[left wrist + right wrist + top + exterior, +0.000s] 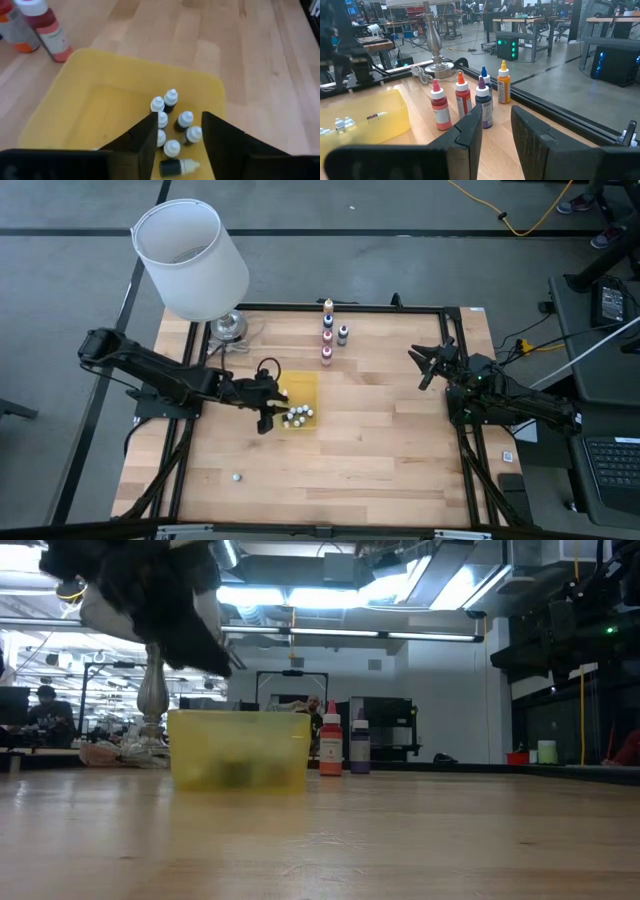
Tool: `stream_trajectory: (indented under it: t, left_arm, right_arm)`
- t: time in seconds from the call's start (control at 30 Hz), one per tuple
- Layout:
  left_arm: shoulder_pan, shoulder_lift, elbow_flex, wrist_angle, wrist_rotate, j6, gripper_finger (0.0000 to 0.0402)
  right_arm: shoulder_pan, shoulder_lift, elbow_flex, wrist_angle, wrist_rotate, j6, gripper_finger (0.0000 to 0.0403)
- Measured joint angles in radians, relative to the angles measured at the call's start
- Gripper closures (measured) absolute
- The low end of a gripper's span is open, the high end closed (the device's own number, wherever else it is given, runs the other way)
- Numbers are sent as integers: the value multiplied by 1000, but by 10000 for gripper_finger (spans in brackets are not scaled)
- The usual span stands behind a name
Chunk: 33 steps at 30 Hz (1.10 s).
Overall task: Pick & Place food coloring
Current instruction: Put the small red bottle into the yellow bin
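Several tiny food coloring bottles (186, 119) with white caps stand in a cluster at the near right corner of the yellow translucent tray (100, 57), and one (179, 167) lies on its side among them. My left gripper (179, 142) hangs open just above that cluster (298, 416), its fingers clear of the bottles. One more tiny bottle (236, 476) rests alone on the wood near the front left. My right gripper (430, 366) waits at the table's right side, slightly open and holding nothing.
A row of taller squeeze bottles (328, 332) stands behind the tray, also visible in the right wrist view (462, 102). A white-shaded lamp (190, 258) on a metal base (228, 327) stands at the far left. A black frame rail (340, 307) borders the table.
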Motion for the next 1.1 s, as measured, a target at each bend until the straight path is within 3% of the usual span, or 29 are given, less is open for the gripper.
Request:
stream_trajectory:
  t: [0.3,0.6,0.9,1.1]
  left_arm:
    - [-106,-30,300,-661,-20,-263,195]
    - [-285,103,549,-1131,-96,-753,199]
    - [-477,283,631,-1208,10,-1182,201]
    - [-543,404,647,-1187,97,-1356,199]
  right_arm:
    - [0,0,0,0,0,0,297]
    - [0,0,0,0,0,0,297]
    - [0,0,0,0,0,0,297]
    - [0,0,0,0,0,0,297]
